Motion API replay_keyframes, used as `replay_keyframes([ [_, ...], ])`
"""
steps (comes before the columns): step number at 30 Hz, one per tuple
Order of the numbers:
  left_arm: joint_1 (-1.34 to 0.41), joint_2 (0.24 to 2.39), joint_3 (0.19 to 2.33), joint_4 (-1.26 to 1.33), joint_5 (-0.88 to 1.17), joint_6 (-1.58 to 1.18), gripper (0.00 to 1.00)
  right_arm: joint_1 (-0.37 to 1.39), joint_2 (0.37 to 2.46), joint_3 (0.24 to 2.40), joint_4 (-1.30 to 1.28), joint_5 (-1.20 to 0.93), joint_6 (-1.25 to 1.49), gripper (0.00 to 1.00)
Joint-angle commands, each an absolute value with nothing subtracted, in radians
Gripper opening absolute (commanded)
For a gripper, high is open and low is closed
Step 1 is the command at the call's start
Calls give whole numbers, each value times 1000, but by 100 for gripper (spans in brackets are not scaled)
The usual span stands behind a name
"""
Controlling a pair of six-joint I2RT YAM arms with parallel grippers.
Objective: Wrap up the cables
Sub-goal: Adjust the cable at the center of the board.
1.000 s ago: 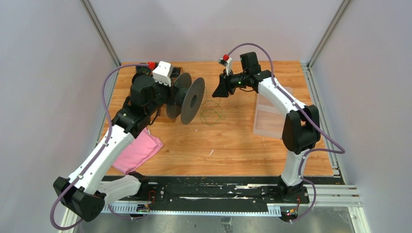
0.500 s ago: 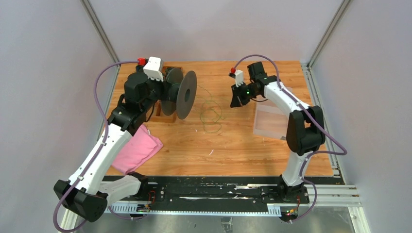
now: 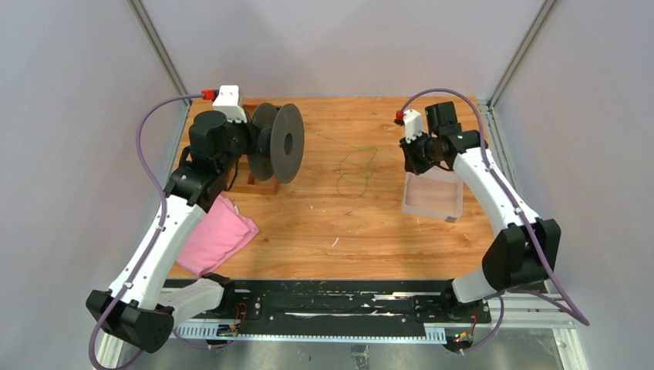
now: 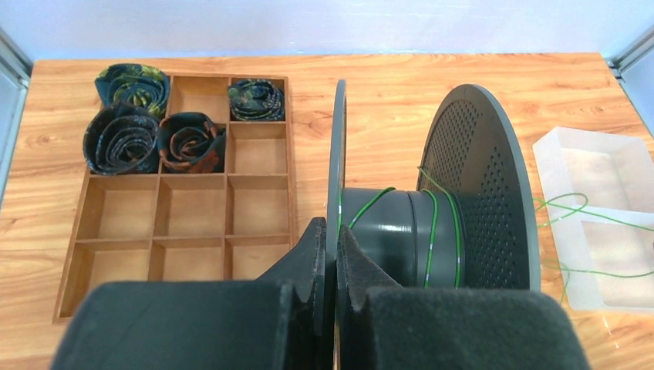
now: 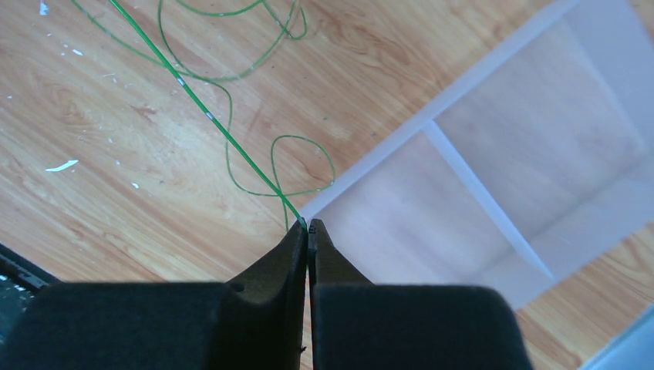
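Your left gripper (image 4: pixel 333 231) pinches the spool (image 4: pixel 393 227), few turns wound. Your right gripper (image 5: pixel 308 227) pinches the cable (image 5: pixel 193 95); most lies loose

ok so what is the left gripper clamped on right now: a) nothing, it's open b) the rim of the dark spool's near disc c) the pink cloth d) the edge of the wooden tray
B: in the left wrist view the left gripper is shut on the thin edge of the near disc of the spool, whose hub carries turns of green cable.
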State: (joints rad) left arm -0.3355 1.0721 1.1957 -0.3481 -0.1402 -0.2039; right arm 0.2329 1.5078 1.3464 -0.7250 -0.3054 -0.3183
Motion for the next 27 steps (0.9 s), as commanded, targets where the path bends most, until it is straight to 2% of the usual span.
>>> replay_keyframes([
  [1,-294,1062,1259,-266,-255,-212,0,188,1419,1371,-809,-163,-382,1],
  [5,-287,1065,1266,-257,-251,-207,0,189,1350,1390,-838,-228,-416,2],
  [14,-288,1066,1277,-249,-106,-217,0,235,1338,1377,-873,-506,-430,21],
  [20,-288,1076,1309,-267,19,-255,0,251,1426,1438,-736,-708,-333,44],
  [23,-288,1077,1340,-282,72,-283,0,265,1506,1457,-555,-803,-204,53],
  [25,-288,1072,1358,-295,101,-295,0,276,1565,1462,-422,-842,-111,66],
  [27,-288,1063,1362,-304,130,-310,0,296,1638,1491,-306,-875,-33,70],
])
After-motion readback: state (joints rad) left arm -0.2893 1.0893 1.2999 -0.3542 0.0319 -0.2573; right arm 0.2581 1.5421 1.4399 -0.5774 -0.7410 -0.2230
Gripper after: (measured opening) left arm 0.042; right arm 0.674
